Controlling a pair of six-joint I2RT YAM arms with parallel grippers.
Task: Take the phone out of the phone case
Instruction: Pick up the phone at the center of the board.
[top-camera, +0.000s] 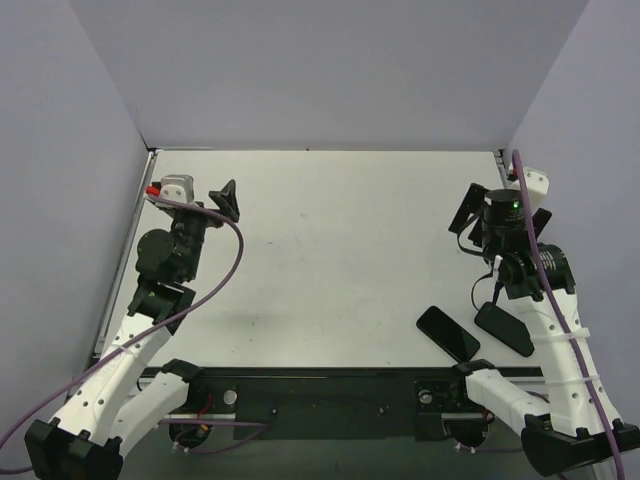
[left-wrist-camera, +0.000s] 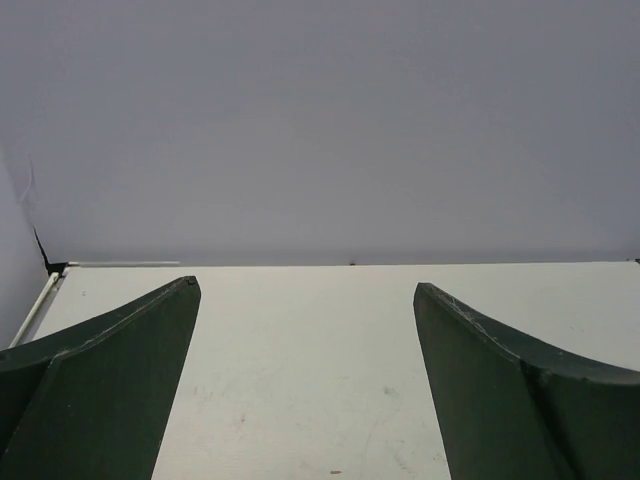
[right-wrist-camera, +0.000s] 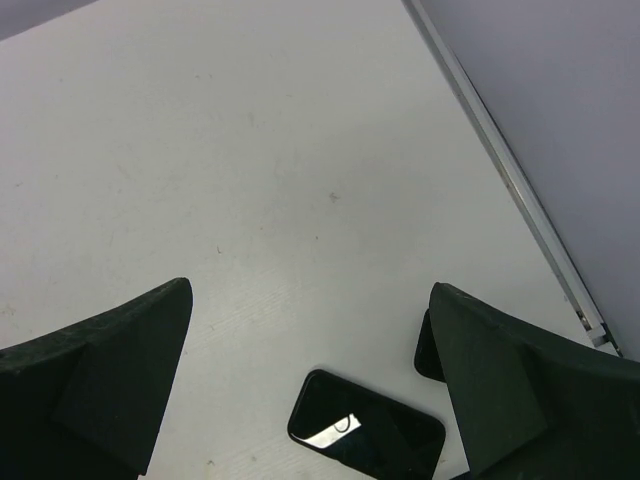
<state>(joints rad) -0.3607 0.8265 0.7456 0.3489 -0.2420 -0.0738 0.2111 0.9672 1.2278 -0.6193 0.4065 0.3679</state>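
Pale lilac walls (top-camera: 320, 70) close in a white worktop (top-camera: 320, 250), and what matters to us lies at its near right corner. Two dark flat slabs sit there side by side, just apart. One is the glossy phone (top-camera: 447, 333), face up with a glint on its screen. The other we take for the phone case (top-camera: 503, 328), partly hidden under the right arm (top-camera: 560, 340). In our judgement the two already look separated. We expect the phone to be stiff, smooth, slippery and glass-fronted, best pinched across its long edges. The case should be light and bendy, best held at a rim. The right tool (right-wrist-camera: 310, 288) hangs over the worktop near them, on their far side, its jaws spread wide, holding and touching nothing. The left tool (left-wrist-camera: 305, 288), well apart at the far left, is equally wide and empty.
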